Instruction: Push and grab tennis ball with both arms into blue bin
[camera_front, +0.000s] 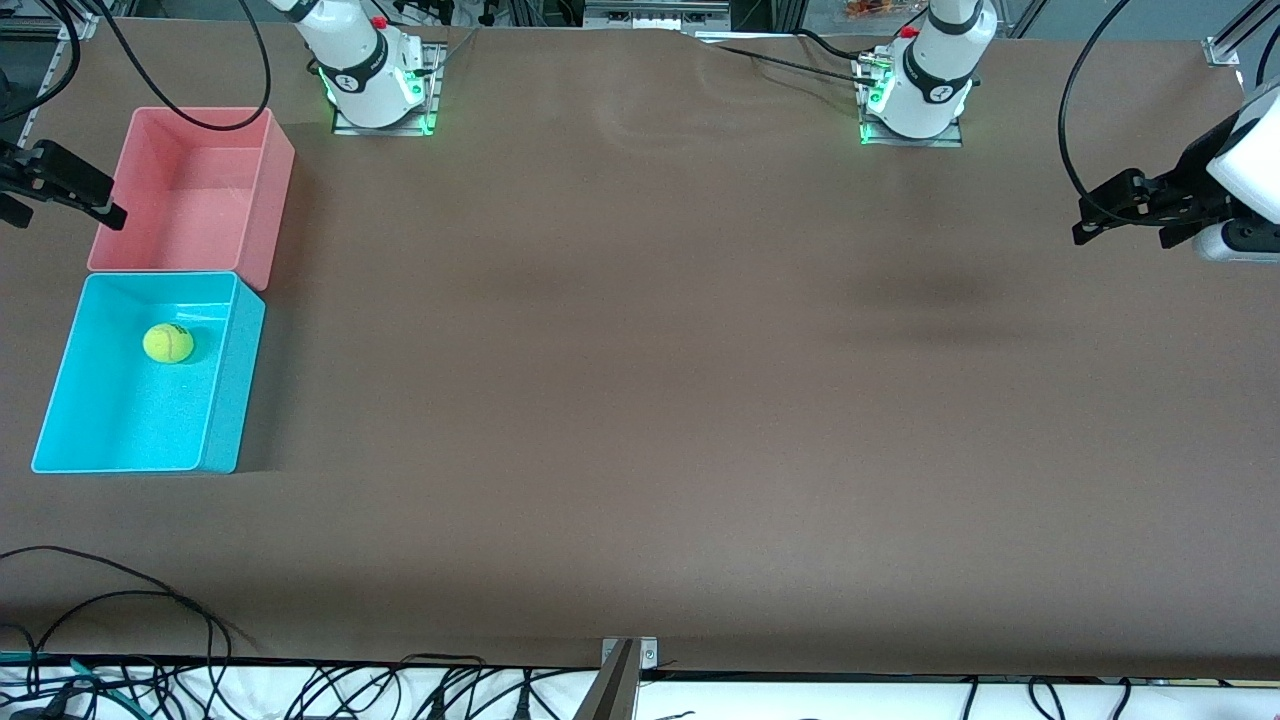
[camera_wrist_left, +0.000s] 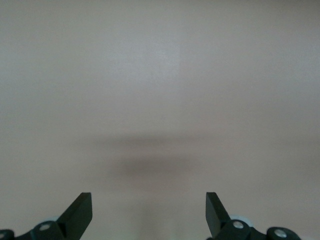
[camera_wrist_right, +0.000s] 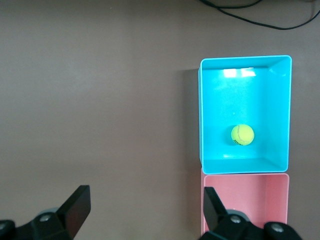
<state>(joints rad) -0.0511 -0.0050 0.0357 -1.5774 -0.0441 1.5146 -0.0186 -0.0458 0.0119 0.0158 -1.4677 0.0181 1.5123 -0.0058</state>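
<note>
The tennis ball (camera_front: 168, 343) lies inside the blue bin (camera_front: 236, 385), on its floor in the half closer to the pink bin. The right wrist view shows the ball (camera_wrist_right: 242, 135) in the blue bin (camera_wrist_right: 200, 115) too. My right gripper (camera_front: 65, 205) is open and empty, up in the air over the table's edge beside the pink bin at the right arm's end; it also shows in the right wrist view (camera_wrist_right: 145, 210). My left gripper (camera_front: 1082, 222) is open and empty over bare table at the left arm's end, with only tabletop under it in the left wrist view (camera_wrist_left: 149, 212).
A pink bin (camera_front: 272, 195), empty, stands against the blue bin, farther from the front camera; it also shows in the right wrist view (camera_wrist_right: 250, 197). Black cables (camera_front: 120, 600) lie along the table's near edge. The arm bases (camera_front: 380, 90) stand at the back.
</note>
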